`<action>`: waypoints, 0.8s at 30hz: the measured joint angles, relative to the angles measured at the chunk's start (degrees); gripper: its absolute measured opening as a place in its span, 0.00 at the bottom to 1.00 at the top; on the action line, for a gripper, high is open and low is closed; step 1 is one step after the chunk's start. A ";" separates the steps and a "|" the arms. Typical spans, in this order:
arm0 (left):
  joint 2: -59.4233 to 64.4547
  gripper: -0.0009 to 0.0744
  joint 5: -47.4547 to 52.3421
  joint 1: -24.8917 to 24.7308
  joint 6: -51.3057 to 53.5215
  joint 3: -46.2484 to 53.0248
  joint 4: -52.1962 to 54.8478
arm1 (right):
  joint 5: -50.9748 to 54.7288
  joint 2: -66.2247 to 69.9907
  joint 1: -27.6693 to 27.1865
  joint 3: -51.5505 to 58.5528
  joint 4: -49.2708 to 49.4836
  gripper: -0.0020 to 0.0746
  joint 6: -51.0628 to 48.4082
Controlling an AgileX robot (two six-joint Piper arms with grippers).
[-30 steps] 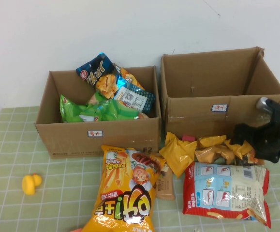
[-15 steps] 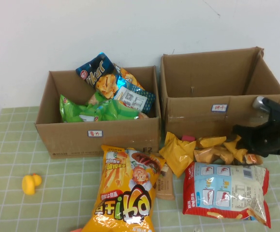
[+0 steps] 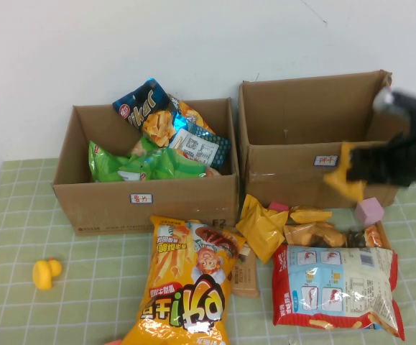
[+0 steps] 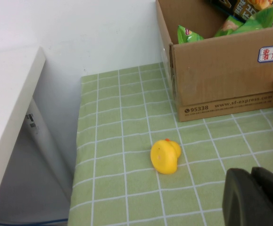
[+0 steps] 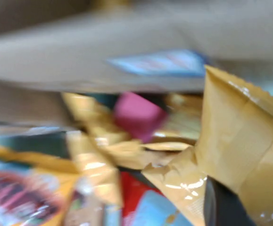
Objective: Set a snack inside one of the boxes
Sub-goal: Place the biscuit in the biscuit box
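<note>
Two brown cardboard boxes stand at the back. The left box (image 3: 107, 205) holds several snack bags; it also shows in the left wrist view (image 4: 221, 80). The right box (image 3: 279, 169) is wider, taped, and looks empty. My right gripper (image 3: 362, 169) is shut on a small yellow snack packet (image 3: 344, 176) and holds it in the air in front of the right box's front wall. The packet fills the right part of the right wrist view (image 5: 240, 141). My left gripper (image 4: 256, 197) is out of the high view, well above the cloth near a yellow toy duck (image 4: 165, 156), its fingers together.
More snacks lie in front of the boxes: a large orange chip bag (image 3: 190, 280), a red-and-white bag (image 3: 337, 287), several small yellow packets (image 3: 294, 226) and a pink cube (image 3: 370, 210). The duck (image 3: 47, 272) lies at the front left. A white wall stands behind.
My right gripper has risen from the pile of yellow packets with one packet in it, up to the right box's front wall. A pink cube now shows where it was.
</note>
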 joint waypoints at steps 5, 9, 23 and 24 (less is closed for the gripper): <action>0.00 0.01 0.00 0.00 0.00 0.00 0.00 | 2.63 -11.31 0.00 0.00 -0.52 0.27 -5.01; 0.00 0.01 0.00 0.00 0.00 0.00 0.00 | -3.34 -17.15 0.00 0.00 2.74 0.27 -10.15; 0.00 0.01 0.00 0.00 0.12 0.00 0.00 | -13.73 -0.67 0.00 -11.79 8.02 0.27 -15.27; 0.00 0.01 0.00 0.00 0.12 0.00 0.00 | -13.73 1.20 0.00 -12.66 8.13 0.27 -15.27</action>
